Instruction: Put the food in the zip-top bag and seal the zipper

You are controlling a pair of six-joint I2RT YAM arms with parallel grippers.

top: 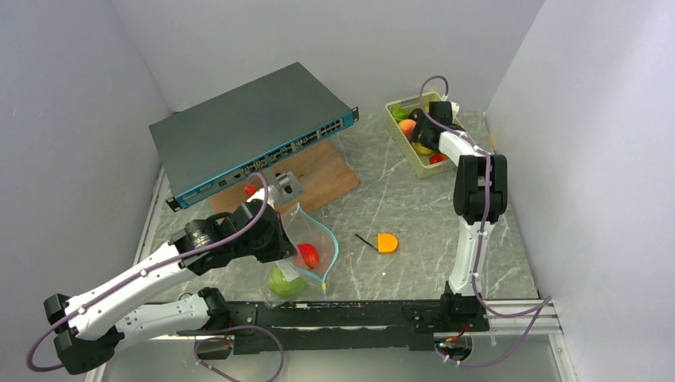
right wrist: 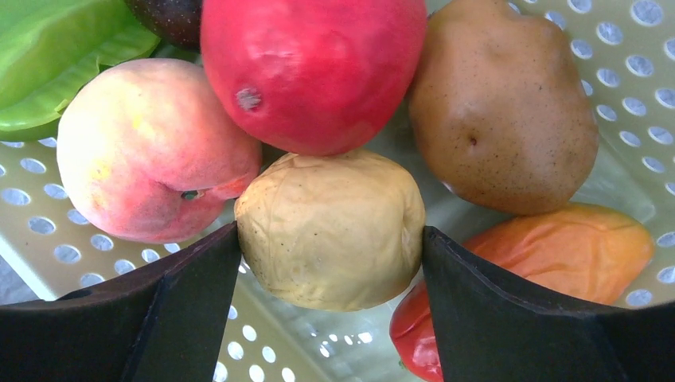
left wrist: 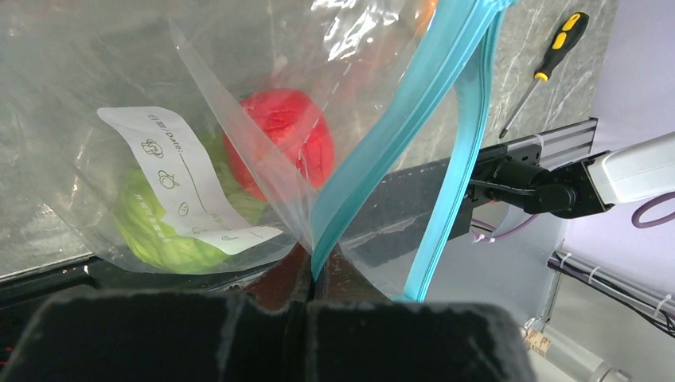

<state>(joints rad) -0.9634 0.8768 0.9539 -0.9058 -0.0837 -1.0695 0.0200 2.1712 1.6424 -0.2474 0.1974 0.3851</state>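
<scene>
The zip-top bag (left wrist: 95, 72) is held up by the left gripper (left wrist: 310, 274), whose fingers are pinched together on the mouth edge at the teal zipper (left wrist: 398, 135) — green cabbage (left wrist: 159, 239) and red apple (left wrist: 278, 139) lie inside, just beyond the fingertips. Down in the basket (right wrist: 621, 64), the right gripper (right wrist: 330, 255) clasps a pale yellow fruit (right wrist: 326, 215) — both fingers touch it.

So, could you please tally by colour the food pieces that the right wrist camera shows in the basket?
Red: 1 (big red fruit)
Green: 1 (green piece)
Dark: 1 (dark piece)
Pink-yellow: 1 (peach)
Brown: 1 (potato)
Tan: 1 (tan lump)
Orange: 1 (orange piece)
Total: 7
</scene>
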